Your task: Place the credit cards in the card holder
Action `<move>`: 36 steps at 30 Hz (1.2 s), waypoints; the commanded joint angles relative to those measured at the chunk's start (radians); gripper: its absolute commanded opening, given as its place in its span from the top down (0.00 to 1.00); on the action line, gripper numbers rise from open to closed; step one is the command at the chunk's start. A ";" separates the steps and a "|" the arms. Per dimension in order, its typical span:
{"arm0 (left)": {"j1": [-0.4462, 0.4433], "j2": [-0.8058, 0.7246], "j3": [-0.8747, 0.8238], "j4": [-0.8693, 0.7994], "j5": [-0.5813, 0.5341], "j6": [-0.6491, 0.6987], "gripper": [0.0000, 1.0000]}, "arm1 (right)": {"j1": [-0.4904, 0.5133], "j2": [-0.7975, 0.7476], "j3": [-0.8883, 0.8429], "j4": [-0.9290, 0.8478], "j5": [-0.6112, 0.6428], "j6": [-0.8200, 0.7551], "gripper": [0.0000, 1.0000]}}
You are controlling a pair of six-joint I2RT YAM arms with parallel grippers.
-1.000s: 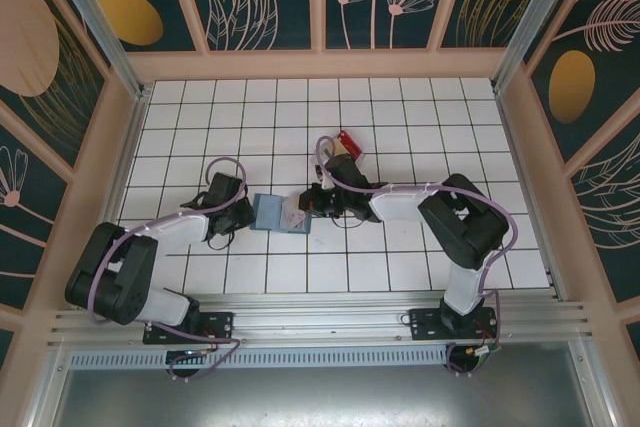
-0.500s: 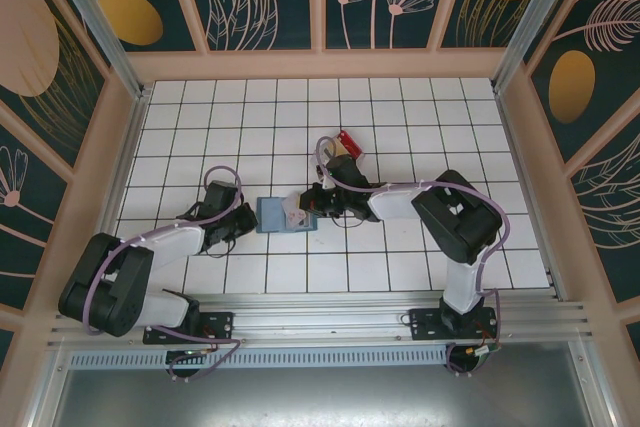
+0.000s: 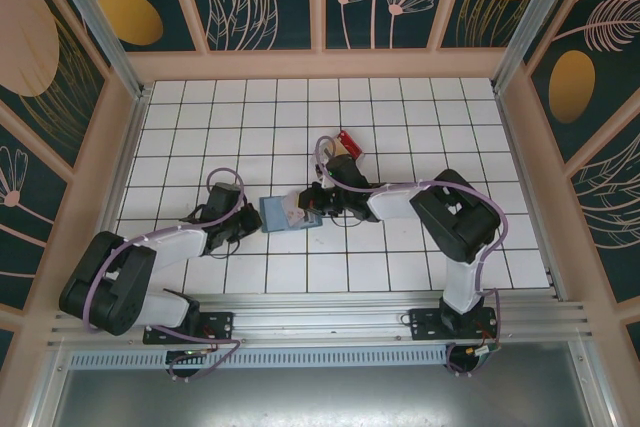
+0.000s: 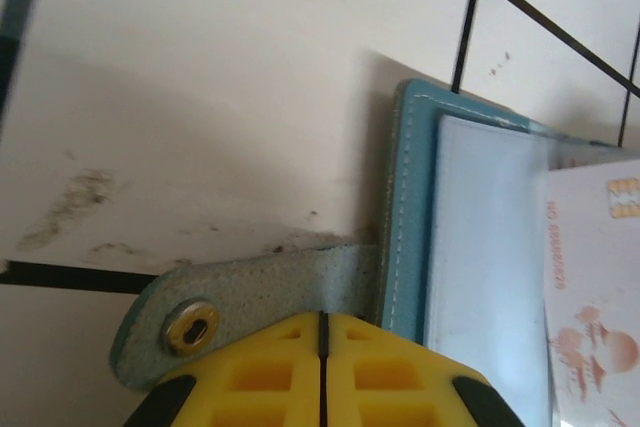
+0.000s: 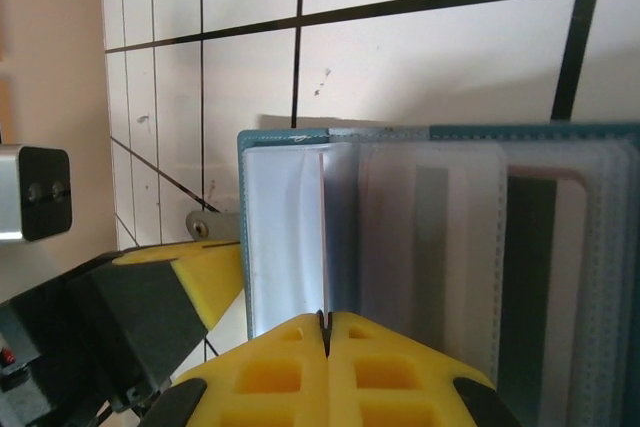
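The arms are working on the loading step. The card holder point(image 4: 405, 197), a teal folding one with clear pockets, is lying open between the 2 grippers.

The left gripper point(image 4: 322, 319) is sitting with its 2 yellow fingers pressed together. The holder's strap tab point(image 4: 270, 282), with its snap point(image 4: 190, 325), is lying right at its tips; whether the tab is nipped between them I cannot tell. The holder's teal edge is running just ahead and to the right of those tips.

The right gripper point(image 5: 323, 317) is also closed, and it is looking clamped on a white card, whose thin edge is running straight out from the seam between its fingers.

That white card point(image 4: 595, 287) has a gold chip and is being held over the holder's inner face, off to the right of the left gripper's tips. Whether it is entering a pocket yet is not clear. In the top view a red card point(image 3: 345, 139) is lying on the tiles point(image 3: 400, 257) beyond the right gripper, apart from the holder.

Judging from this, at least 1 card is waiting outside. The next move is calling for the right gripper to get its white card into a pocket. A thin stiff card on flat tile is asking for a low, edge-on pinch. After that it is needing careful lining up with a pocket mouth.
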 commanded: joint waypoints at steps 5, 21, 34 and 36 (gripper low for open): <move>-0.061 0.039 -0.019 0.019 0.058 -0.041 0.91 | -0.002 0.027 -0.026 0.049 0.019 0.014 0.98; -0.066 0.035 -0.046 0.032 0.046 -0.055 0.92 | -0.029 -0.024 -0.066 0.012 0.103 -0.050 0.98; -0.076 0.050 -0.034 0.040 0.050 -0.060 0.92 | -0.007 0.016 -0.037 0.031 0.108 -0.051 0.98; -0.077 0.053 -0.033 0.040 0.050 -0.060 0.92 | -0.002 0.023 -0.031 0.033 0.106 -0.050 0.98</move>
